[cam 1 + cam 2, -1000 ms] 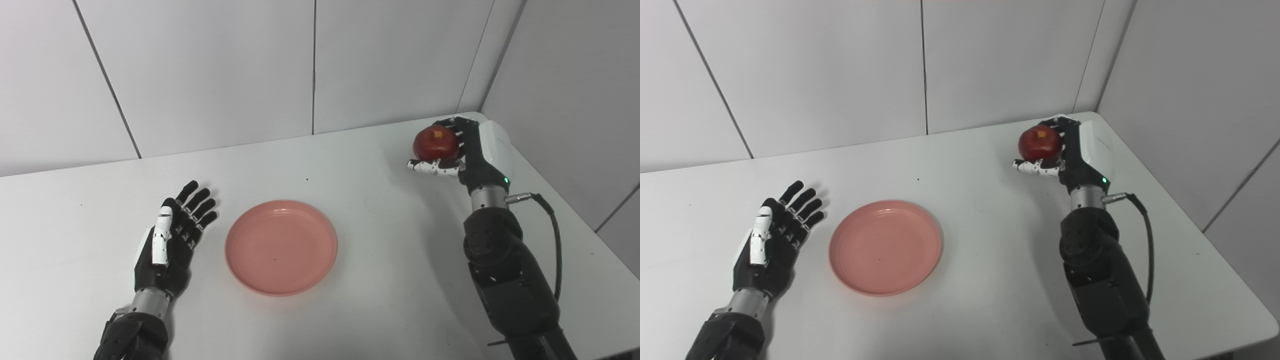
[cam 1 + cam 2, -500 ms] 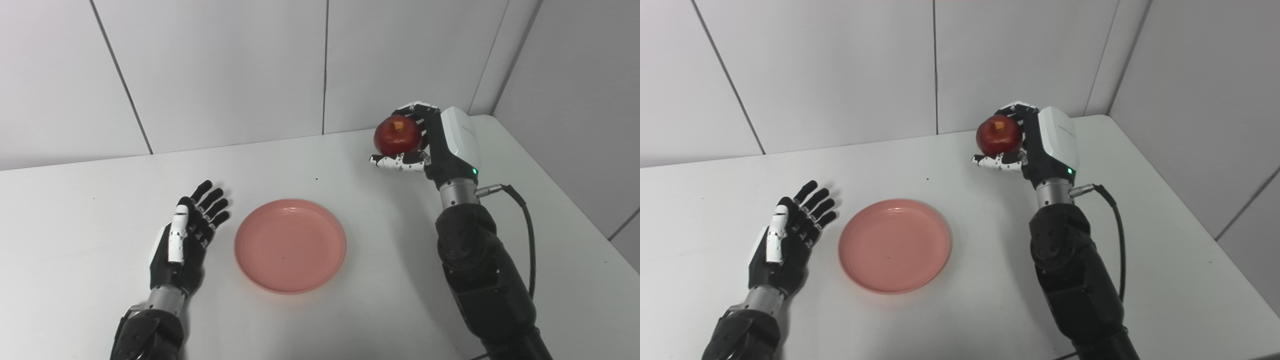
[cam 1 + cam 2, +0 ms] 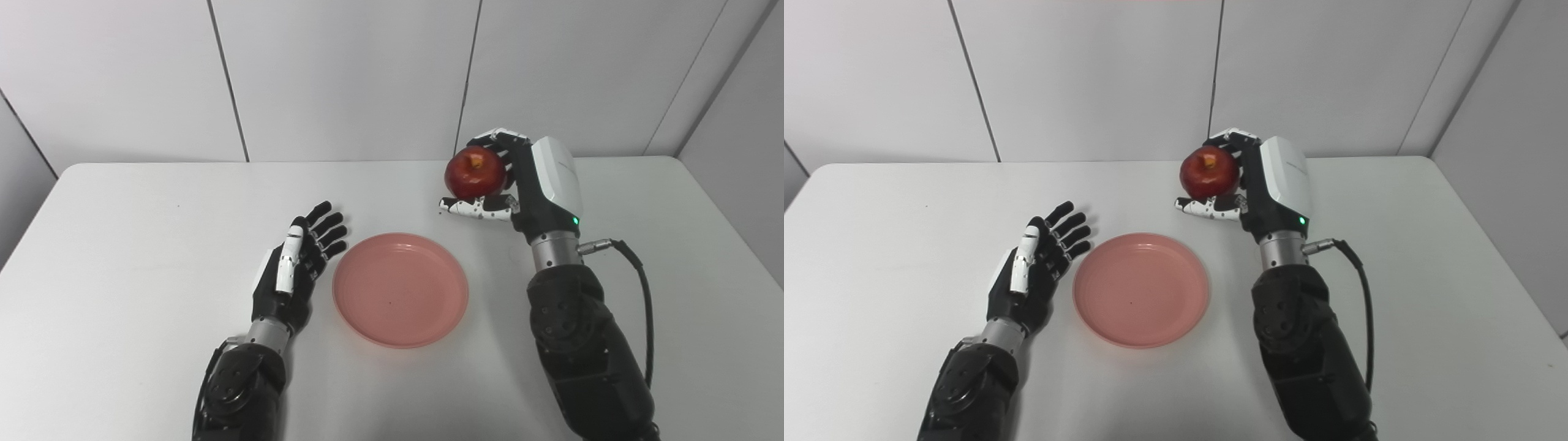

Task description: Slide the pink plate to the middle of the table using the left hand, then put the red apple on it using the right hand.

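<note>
Holding the red apple (image 3: 475,172) up off the tabletop (image 3: 122,245), the right hand (image 3: 520,184) has carried it in from the far right corner to a spot just behind the pink plate (image 3: 400,289) and a little to its right. The whole picture has also slid sideways, so the head cameras turned too, but the apple is clearly much nearer the plate than it was a second ago. The fingers (image 3: 474,207) wrap around the apple from below and from behind, and its stem end points up.

The pink plate lies flat near the middle of the tabletop with nothing on it. It has kept its place next to the left hand (image 3: 293,275), so the sliding step looks done. That hand rests just left of the plate, fingers spread and holding nothing, not touching the rim.

What is left, most likely, is bringing the apple forward over the plate, lowering it and letting go. It is round, so it may roll a bit.
</note>
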Robot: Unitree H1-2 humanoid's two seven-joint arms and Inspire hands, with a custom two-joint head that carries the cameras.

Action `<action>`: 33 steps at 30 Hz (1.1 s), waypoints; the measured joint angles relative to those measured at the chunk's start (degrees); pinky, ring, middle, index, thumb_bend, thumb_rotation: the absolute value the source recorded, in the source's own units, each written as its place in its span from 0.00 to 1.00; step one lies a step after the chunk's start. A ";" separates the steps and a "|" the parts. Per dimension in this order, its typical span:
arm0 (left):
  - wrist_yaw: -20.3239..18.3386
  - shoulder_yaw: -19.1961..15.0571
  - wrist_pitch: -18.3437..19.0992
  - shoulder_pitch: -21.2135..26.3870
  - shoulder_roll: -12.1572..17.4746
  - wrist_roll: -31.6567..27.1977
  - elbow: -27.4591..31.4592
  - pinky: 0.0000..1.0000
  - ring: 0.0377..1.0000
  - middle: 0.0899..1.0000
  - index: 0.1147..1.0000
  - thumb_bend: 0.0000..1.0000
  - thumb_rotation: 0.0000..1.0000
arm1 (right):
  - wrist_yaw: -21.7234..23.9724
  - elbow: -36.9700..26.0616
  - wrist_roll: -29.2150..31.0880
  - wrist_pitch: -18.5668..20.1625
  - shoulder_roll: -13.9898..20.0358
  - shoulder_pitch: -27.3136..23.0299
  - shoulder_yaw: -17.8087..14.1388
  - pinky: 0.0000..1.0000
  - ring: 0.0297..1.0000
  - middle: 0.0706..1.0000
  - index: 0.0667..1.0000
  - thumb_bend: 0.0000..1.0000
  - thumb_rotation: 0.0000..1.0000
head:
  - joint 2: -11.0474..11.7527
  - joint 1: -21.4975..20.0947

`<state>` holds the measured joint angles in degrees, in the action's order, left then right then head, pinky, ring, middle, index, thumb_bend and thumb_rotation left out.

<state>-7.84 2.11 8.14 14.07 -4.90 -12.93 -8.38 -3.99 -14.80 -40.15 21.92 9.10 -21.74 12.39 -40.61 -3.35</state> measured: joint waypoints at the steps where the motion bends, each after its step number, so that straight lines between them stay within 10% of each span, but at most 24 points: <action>1: 0.15 0.15 0.00 0.00 -0.23 0.47 0.00 0.83 0.84 0.83 0.81 0.34 1.00 | -0.01 0.25 -0.11 -0.39 -0.32 -0.04 0.53 0.31 0.37 0.43 0.45 0.51 0.13 | 0.00 0.01; 33: 2.41 -0.56 -2.83 -0.03 -3.79 3.32 -1.29 0.89 0.86 0.88 0.86 0.35 1.00 | 0.77 8.42 0.06 -8.80 -5.00 1.86 6.79 0.27 0.33 0.41 0.45 0.51 0.13 | -2.37 7.04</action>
<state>-5.43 1.55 5.31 14.04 -8.69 -9.60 -9.67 -3.22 -6.37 -40.09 13.12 4.10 -19.88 19.18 -42.98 3.69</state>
